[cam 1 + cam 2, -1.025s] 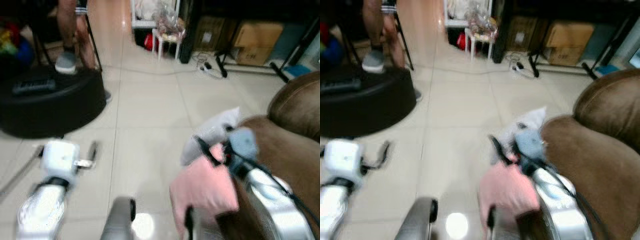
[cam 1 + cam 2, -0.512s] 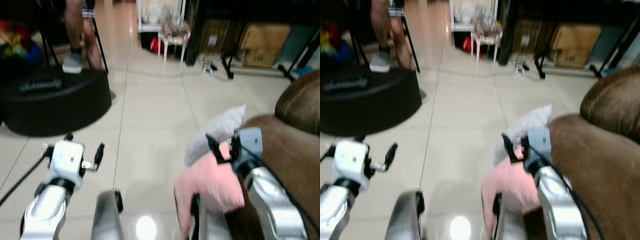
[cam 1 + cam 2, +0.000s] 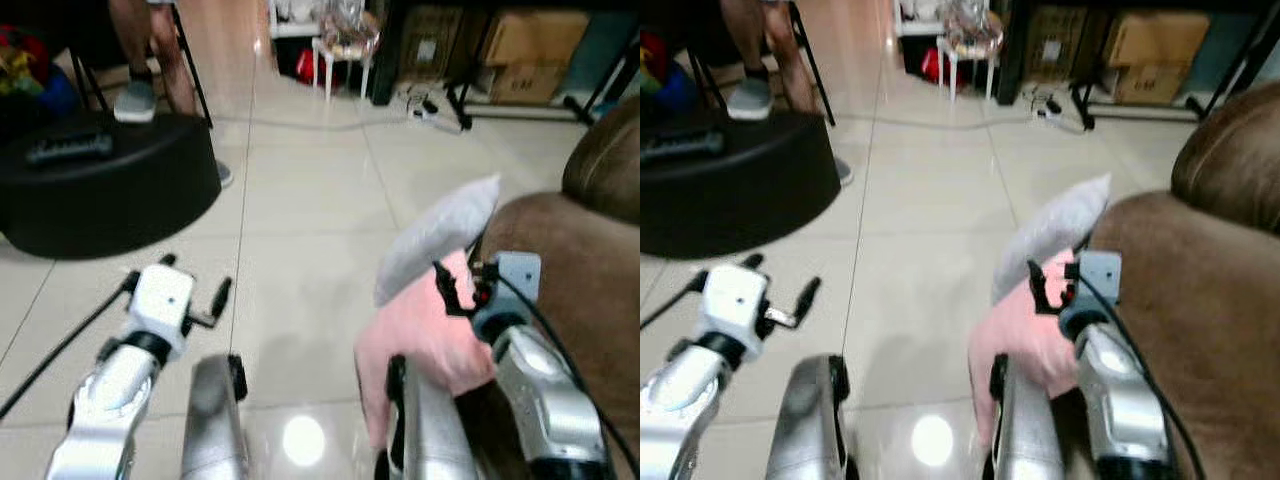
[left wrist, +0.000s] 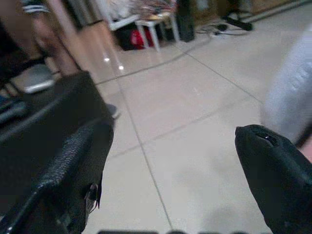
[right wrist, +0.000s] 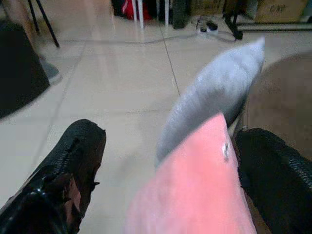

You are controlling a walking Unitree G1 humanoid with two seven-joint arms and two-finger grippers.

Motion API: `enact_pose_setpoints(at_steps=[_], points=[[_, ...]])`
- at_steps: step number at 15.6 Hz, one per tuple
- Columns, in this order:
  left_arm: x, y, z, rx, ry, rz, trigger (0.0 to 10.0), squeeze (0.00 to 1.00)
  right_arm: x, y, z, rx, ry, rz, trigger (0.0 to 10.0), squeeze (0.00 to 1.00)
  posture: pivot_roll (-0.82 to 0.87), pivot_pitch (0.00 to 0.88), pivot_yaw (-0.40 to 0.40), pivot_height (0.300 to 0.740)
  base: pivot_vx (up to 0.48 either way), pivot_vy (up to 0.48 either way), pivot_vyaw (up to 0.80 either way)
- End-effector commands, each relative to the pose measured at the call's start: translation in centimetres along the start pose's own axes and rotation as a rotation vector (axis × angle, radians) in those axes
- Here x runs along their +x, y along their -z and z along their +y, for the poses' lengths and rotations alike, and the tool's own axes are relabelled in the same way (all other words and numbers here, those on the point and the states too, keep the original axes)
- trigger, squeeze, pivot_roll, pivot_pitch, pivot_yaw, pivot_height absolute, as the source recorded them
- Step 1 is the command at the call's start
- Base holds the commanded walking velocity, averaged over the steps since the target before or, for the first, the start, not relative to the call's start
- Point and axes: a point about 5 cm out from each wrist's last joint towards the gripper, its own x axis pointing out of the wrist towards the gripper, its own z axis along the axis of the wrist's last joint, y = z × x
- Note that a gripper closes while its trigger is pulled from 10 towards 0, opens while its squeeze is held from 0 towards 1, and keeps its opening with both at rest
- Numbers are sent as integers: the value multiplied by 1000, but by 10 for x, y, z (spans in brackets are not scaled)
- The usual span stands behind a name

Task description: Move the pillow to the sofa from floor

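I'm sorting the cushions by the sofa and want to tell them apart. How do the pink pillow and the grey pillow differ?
The pink pillow is pink and lies low, nearer the robot, between the right gripper's open fingers. The grey pillow is pale grey and stands tilted, further off, its top corner raised above the pink one. Both are soft cushions resting against the brown sofa, touching each other.

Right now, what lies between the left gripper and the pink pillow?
Bare tiled floor lies between the left gripper and the pink pillow, as the left eye view shows.

Bright indoor light, lamp glare on glossy floor tiles (image 3: 303,438), mild blur.
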Motion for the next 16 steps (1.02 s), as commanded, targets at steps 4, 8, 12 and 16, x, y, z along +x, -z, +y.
enact_pose_setpoints(at_steps=[4,8,12,16], points=[[4,-8,-11,-24,207,-25,10000,671,20,26,-23,-111,51,177,10000,1000,-26,109,32,438,0,0,0],[-11,-9,-23,-55,445,9,10000,671,41,39,-32,-162,88,315,10000,0,-4,171,47,438,0,0,0],[-18,-8,-21,-53,470,34,10000,663,50,48,-29,-253,116,374,10000,0,20,195,42,438,0,0,0],[-27,-10,-23,-60,526,52,10000,663,56,44,-24,-232,102,332,0,0,26,191,40,438,0,0,0]])
